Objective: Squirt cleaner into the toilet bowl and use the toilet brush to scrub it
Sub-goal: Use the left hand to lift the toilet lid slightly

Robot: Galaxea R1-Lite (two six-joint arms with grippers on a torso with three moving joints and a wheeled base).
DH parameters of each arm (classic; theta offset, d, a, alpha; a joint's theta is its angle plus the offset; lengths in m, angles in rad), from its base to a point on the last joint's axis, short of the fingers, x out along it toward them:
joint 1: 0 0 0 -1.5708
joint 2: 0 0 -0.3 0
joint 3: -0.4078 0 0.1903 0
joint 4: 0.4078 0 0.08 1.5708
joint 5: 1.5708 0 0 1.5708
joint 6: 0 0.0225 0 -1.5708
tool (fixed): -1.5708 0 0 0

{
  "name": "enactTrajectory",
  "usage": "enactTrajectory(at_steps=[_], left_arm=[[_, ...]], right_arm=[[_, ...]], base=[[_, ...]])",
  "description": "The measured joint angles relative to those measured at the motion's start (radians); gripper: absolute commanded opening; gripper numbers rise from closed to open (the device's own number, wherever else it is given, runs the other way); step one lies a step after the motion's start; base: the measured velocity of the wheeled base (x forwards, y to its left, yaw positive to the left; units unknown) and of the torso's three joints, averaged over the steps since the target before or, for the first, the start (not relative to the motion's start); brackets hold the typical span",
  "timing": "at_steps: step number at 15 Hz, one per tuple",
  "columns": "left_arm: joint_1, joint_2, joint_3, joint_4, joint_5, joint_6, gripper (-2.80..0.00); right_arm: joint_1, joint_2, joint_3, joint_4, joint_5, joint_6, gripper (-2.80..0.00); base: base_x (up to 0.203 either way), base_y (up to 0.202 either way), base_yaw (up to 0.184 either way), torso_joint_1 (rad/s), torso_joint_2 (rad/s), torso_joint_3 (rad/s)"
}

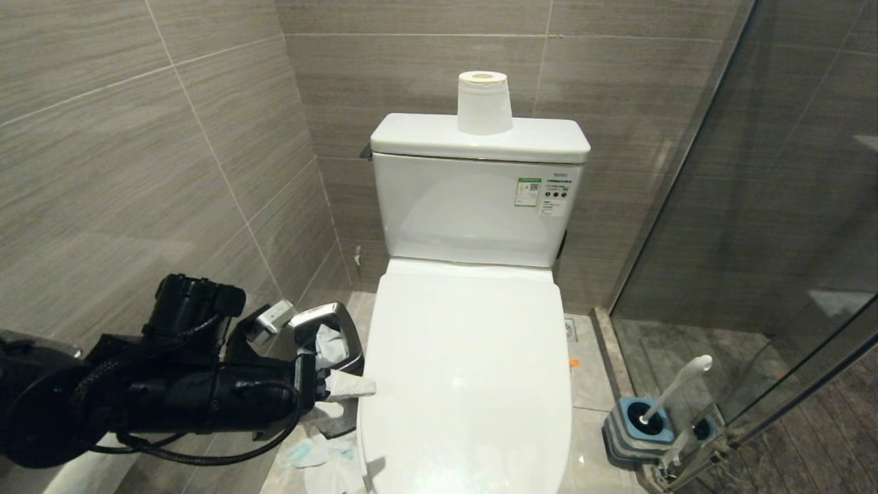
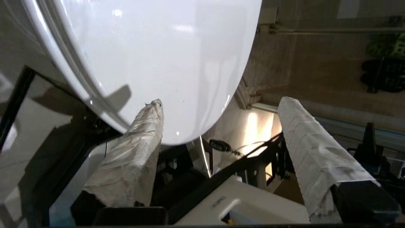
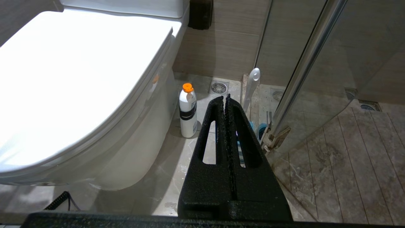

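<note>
White glossy ceramic fills the middle of my head view: the toilet [image 1: 473, 370] has its lid down, so the bowl itself is hidden from me. A paper roll [image 1: 484, 103] stands on the cistern [image 1: 480, 137].

At lower left, my left gripper [image 1: 346, 381] sits beside the lid's left edge, one cloth-wrapped finger poking over it; the other finger I can't make out there. From the left wrist, both fingers [image 2: 139, 155] show, wrapped in creased pale tape and standing wide apart, nothing between them. One tip reaches past the lid's curved rim, over the lid.

Behind that arm, a steel bin [image 1: 329, 343] with crumpled tissue in it is partly covered.

The brush [image 1: 675, 384] is at lower right of the head view, slim white handle leaning out of its ribbed grey-and-blue holder [image 1: 638, 429], by the glass shower door [image 1: 754, 206].

My right gripper [image 3: 227, 101] is out of the head view; its wrist camera shows rough black fingers pressed together, empty. Beyond them stands a white bottle [image 3: 188, 110] with an orange cap, on the floor just beside the toilet base.
</note>
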Motion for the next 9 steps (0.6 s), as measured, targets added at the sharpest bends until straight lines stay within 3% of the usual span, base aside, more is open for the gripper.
enactTrajectory(at_steps=[6,9], left_arm=[[0.070,0.080,-0.007,-0.161,-0.027,0.039,0.00],[0.186,0.138,-0.010,-0.201,-0.190,0.112,0.00]], right_arm=[[0.000,0.000,0.000,0.000,0.000,0.000,-2.80],[0.000,0.000,0.000,0.000,0.000,0.000,-2.80]], base=[[0.000,0.000,0.000,0.000,0.00,0.000],[0.000,0.000,0.000,0.000,0.00,0.000]])
